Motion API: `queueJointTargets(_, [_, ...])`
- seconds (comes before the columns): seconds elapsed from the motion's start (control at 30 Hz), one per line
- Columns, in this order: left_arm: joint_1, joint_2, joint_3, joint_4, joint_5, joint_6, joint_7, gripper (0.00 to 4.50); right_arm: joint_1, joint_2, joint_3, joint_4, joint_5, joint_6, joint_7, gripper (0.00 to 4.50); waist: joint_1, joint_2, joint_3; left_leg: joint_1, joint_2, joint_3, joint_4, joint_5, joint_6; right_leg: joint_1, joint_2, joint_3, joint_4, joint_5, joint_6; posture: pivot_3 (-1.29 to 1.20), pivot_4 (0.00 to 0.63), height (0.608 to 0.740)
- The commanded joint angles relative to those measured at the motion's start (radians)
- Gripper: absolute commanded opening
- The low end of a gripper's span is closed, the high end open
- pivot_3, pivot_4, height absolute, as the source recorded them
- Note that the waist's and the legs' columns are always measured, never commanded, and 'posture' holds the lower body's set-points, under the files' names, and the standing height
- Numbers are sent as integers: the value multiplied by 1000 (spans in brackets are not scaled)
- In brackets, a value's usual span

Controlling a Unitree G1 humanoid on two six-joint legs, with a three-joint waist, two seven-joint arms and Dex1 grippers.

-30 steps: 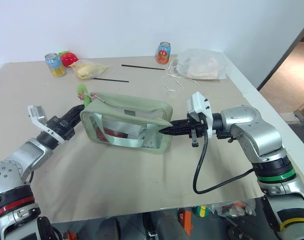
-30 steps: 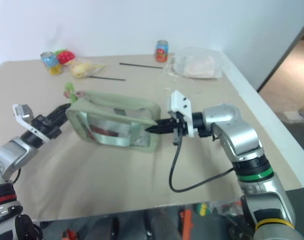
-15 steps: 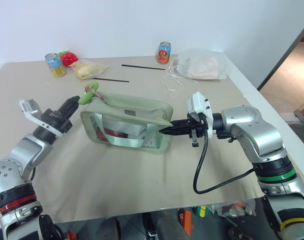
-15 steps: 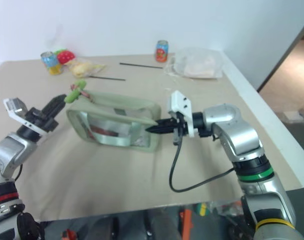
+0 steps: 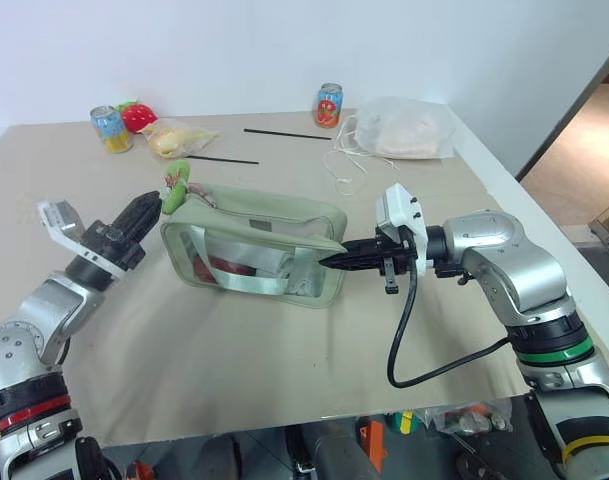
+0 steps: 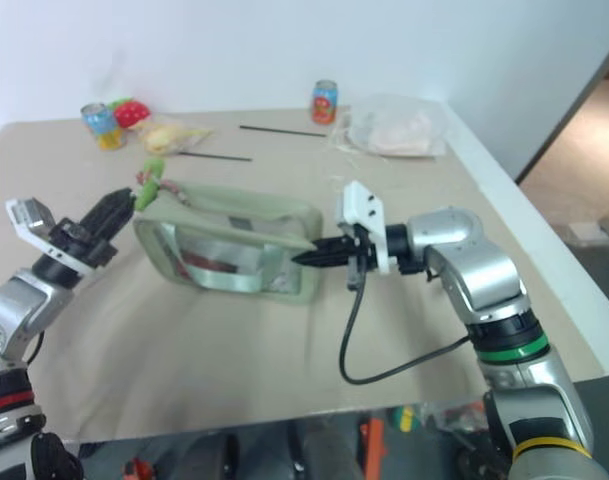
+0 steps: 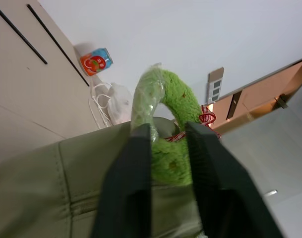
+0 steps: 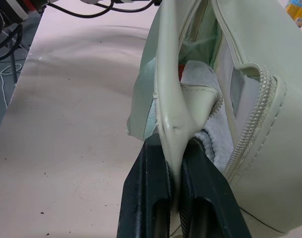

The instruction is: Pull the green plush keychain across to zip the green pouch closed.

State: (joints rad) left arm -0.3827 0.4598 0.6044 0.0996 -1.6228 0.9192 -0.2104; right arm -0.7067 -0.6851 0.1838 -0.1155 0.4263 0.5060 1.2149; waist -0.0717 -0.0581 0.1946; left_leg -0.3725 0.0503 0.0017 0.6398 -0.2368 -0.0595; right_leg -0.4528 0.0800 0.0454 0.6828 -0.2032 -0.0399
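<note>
- The left arm is reaching in from the left, forearm angled up and toward the pouch, with the left gripper (image 5: 149,207) pointing slightly upward at the pouch's near-left top corner.
- The left fingers (image 7: 128,188) are sitting parted, one on each side of the green plush keychain (image 7: 171,124); the fuzzy loop is resting between them, and I can't tell if they're actually squeezing it.
- The right arm is coming in from the right, roughly level, and the right gripper (image 5: 334,260) is pointing left; its fingers (image 8: 151,193) are clenched tight on the edge of the green pouch (image 5: 254,240) at its right end.
- The pouch is lying mid-worktop (image 5: 234,370), zipper still gaping at the right end with white and red stuff showing inside.
- The keychain is standing up at the pouch's left end.
- Compared with a second ago, the left gripper is sitting a bit higher and farther left, and the keychain is now leaning a little more to the right.
</note>
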Motion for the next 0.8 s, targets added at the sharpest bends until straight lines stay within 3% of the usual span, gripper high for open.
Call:
queueJointTargets(0.03, [-22, 37, 37, 14, 18, -42, 11, 2505, -4, -12, -32, -32, 6, -4, -2, 0, 0, 0, 0, 0, 0, 0, 0, 0, 0, 0, 0, 0, 0, 0, 0, 0, 150, 740])
queueJointTargets(0.1, [-27, 36, 35, 36, -1, -37, 13, 3213, -6, -11, -32, -31, 6, -4, -1, 0, 0, 0, 0, 0, 0, 0, 0, 0, -1, 0, 0, 0, 0, 0, 0, 0, 150, 740])
queueJointTargets(0.6, [-85, -7, -47, 90, -11, 28, 14, 3213, 6, -18, -47, -48, 13, 0, -19, 0, 0, 0, 0, 0, 0, 0, -1, 0, -1, 0, 0, 0, -1, 0, 1, 0, 150, 740])
queueJointTargets(0.63, [-90, -9, -47, 94, -13, 29, 9, 2687, 6, -18, -47, -48, 14, 0, -20, 0, 0, 0, 0, 0, 0, 0, -1, 0, -1, 0, 0, 0, -1, 0, 1, 0, 150, 740])
queueJointTargets(0.8, [-103, -5, -38, 97, -19, 34, -12, 1041, 12, -20, -49, -52, 15, -1, -23, 0, 0, 0, 0, -1, 0, 0, -1, 0, -2, 0, 0, 0, -1, 0, 1, 0, 150, 740])
